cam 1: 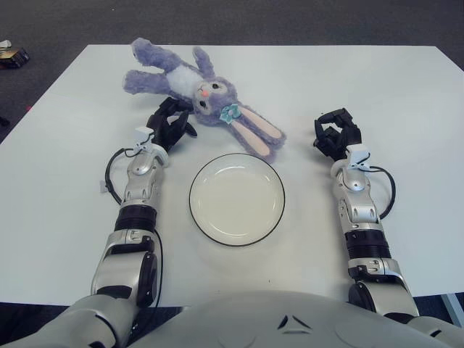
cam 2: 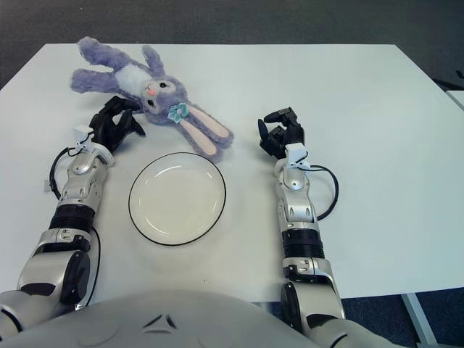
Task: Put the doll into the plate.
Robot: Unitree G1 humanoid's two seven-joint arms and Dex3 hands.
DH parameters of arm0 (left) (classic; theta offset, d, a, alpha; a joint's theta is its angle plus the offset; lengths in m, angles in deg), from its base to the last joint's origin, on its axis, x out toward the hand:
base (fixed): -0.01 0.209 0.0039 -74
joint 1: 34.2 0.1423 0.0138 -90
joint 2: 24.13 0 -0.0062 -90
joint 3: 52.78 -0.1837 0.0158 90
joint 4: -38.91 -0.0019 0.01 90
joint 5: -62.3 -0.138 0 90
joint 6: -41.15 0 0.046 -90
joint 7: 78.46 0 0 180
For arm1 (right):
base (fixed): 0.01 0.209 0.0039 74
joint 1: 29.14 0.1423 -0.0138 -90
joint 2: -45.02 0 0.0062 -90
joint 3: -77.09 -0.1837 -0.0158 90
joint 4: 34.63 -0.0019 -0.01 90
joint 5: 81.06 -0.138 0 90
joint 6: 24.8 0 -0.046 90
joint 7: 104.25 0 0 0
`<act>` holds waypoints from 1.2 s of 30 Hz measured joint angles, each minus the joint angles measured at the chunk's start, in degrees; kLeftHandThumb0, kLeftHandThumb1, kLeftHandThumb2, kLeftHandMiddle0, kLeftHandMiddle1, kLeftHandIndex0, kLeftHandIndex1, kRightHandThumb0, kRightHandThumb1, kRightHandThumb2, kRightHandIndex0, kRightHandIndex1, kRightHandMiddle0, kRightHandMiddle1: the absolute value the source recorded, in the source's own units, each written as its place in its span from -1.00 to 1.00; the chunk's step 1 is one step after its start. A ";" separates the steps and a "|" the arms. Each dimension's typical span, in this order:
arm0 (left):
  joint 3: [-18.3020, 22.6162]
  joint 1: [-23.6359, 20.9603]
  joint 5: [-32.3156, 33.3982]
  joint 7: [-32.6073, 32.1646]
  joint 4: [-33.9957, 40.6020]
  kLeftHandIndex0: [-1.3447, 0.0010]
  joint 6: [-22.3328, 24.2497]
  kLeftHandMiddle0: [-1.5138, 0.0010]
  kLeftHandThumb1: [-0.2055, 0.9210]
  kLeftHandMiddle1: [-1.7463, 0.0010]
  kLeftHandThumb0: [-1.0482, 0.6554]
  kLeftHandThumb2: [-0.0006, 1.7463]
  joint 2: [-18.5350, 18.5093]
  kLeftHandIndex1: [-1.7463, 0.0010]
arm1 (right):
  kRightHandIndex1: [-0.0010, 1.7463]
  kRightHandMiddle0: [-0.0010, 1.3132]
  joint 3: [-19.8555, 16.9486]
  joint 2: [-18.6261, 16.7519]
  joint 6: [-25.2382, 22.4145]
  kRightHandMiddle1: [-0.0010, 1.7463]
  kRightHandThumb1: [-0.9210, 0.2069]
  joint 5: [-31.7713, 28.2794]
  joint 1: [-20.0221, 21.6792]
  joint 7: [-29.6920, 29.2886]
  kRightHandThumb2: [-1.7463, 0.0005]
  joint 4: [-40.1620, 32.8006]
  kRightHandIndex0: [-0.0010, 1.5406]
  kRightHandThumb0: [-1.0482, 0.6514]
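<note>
Nearest the camera, the robot's grey torso (cam 1: 290, 319) is seen along the bottom edge, with both forearms stretched forward over a white table (cam 1: 406, 109). Between the forearms a white plate (cam 1: 237, 199) with a thin dark rim is set flat on the table, and nothing is held in it. Beyond the plate, toward the far left part of the table, a purple rabbit doll (cam 1: 196, 90) is laid on its back, its limbs spread toward the left and its long pink-lined ears trailed toward the plate; the ear tips are seen just beside the plate's far rim, and whether they touch it cannot be told. A small blue bow is worn at the doll's head. The left hand (cam 1: 170, 127) is placed just left of the doll's head, its dark fingers (cam 1: 179, 107) loosely curled and partly spread, close against the plush but closed on nothing; actual contact cannot be told. The right hand (cam 1: 337, 134) is shown right of the plate, well apart from the doll, its fingers curled inward with nothing held. At the far left edge, off the table, a small dark object (cam 1: 13, 55) is seen on the floor.
</note>
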 measured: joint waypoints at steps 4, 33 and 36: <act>0.00 0.00 0.00 0.00 -0.05 0.39 -0.12 -0.05 1.00 -0.88 -0.19 -0.63 0.00 -0.76 | 0.85 -0.36 0.01 -0.01 -0.10 0.81 -0.80 0.00 0.00 0.00 0.39 -0.05 0.01 -0.20; 0.29 0.88 -0.60 -1.42 1.41 0.34 -1.52 -0.06 1.00 -0.88 -0.19 -0.67 -0.03 -0.71 | 0.83 -0.38 0.44 0.15 0.27 0.82 -0.82 0.04 0.19 0.38 0.41 0.04 -0.03 -0.20; 0.27 0.95 -0.71 -1.42 1.44 0.34 -1.80 -0.06 1.00 -0.88 -0.19 -0.67 -0.03 -0.71 | 0.83 -0.38 0.48 0.22 0.31 0.82 -0.82 0.04 0.22 0.49 0.41 0.09 -0.03 -0.20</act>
